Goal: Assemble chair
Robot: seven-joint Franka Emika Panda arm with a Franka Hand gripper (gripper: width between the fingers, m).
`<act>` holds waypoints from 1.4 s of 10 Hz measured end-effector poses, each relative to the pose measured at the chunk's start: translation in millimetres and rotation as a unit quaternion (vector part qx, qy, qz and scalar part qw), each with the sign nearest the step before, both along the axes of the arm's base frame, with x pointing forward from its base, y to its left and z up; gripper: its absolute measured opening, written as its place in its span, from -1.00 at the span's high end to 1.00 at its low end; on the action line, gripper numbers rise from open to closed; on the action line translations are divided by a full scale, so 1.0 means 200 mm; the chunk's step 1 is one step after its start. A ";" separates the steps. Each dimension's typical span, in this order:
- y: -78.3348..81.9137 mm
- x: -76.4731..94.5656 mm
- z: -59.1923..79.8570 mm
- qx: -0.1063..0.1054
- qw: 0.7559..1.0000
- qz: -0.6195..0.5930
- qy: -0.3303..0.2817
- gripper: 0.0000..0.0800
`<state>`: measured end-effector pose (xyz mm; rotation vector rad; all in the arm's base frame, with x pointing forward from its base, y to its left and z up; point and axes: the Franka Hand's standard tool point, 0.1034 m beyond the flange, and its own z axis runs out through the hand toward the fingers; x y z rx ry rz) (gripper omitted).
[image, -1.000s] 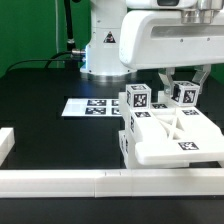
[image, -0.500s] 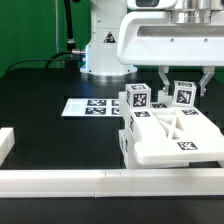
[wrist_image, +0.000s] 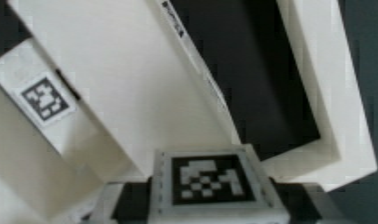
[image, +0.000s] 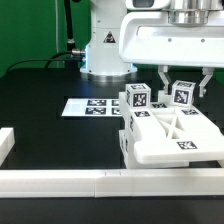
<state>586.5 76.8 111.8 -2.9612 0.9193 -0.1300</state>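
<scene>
On the exterior view's left, a low white border rail [image: 60, 181] runs along the front edge of the black worktop [image: 40, 105]. Behind it, the marker board [image: 92, 106] lies flat. To the right, the chair [image: 170, 135] rests on the worktop: a blocky seat with tagged cubes on top. At its far right corner, the pincer [image: 181, 83] is clamped on a small tagged cube [image: 181, 96], [wrist_image: 207, 180].
</scene>
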 end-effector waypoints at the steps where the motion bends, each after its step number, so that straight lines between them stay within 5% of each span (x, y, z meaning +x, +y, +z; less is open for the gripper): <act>1: 0.00 -0.01 0.00 0.011 0.998 -0.057 -0.002 0.29; 4: 0.01 0.00 0.00 0.039 0.974 -0.223 -0.005 0.29; 7: 0.02 0.00 0.00 0.040 0.972 -0.232 -0.005 0.29; 9: 0.03 0.00 0.00 0.034 0.984 -0.172 0.003 -0.49; 14: 0.02 0.00 0.00 0.013 0.999 0.041 0.002 -0.62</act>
